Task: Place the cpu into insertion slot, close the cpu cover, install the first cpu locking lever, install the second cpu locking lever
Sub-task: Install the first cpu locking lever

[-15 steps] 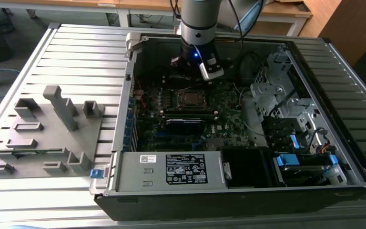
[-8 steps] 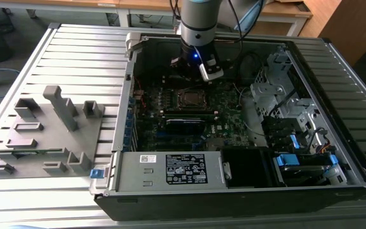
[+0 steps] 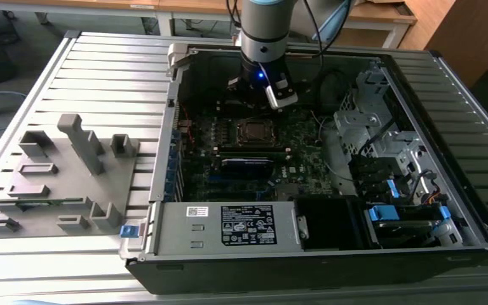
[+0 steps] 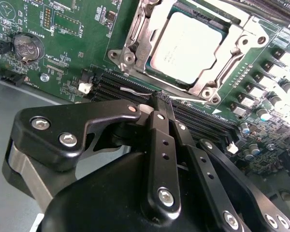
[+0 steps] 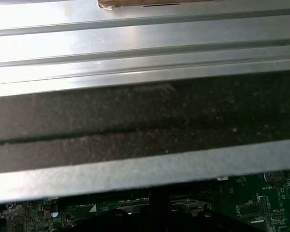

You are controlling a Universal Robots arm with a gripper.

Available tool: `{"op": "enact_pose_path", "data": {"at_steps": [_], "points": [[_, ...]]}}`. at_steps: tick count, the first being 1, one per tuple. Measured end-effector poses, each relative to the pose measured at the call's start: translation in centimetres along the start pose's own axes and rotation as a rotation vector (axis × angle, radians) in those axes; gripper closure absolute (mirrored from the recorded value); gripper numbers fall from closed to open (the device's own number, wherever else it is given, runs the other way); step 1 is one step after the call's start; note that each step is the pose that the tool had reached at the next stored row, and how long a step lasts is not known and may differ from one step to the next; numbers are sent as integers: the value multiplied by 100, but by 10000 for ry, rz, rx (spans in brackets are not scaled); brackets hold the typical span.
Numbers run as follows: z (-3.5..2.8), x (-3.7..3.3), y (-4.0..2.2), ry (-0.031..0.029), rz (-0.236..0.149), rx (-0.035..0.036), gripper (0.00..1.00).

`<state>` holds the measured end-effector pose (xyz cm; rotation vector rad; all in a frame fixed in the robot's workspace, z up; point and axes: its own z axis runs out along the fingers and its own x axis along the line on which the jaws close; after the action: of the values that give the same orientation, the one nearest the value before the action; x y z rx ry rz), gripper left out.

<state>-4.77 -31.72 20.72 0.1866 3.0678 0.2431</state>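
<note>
On the exterior view's left, a grey moulded fixture (image 3: 66, 178) lies on the slatted table (image 3: 100, 63), beside an open computer case (image 3: 312, 260). Inside the case lies the dark green motherboard (image 3: 227, 175), with the insertion slot (image 3: 253, 131) near its middle. The arm comes down from the far side and its pincer (image 3: 259, 109) hangs just beyond the slot, close over the board. To the exterior view's right of that stand the case's silver drive bays (image 3: 380, 136). In the second wrist view a coin battery (image 4: 28, 47) sits on the board, and further across the cpu (image 4: 186, 48) rests seated in the slot. The cpu cover (image 4: 137, 34) lies flat around the cpu, whose grey top shows through the cover's window. The pincer (image 4: 160, 96) is just beside the near edge of the socket, its black fingers (image 4: 157, 140) drawn together with no gap visible at the tips. The tips meet a thin silver lever rod (image 4: 135, 90) that runs along that edge above the black memory slots (image 4: 198, 121). Whether the rod is pinched between them cannot be told.
</note>
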Motion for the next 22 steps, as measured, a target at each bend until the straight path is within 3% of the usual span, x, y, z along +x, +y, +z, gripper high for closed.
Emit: {"op": "enact_pose_path", "data": {"at_steps": [16, 22], "points": [[18, 1, -3, 0, 1, 0, 90], [22, 1, -3, -101, 618, 28, 90]]}}
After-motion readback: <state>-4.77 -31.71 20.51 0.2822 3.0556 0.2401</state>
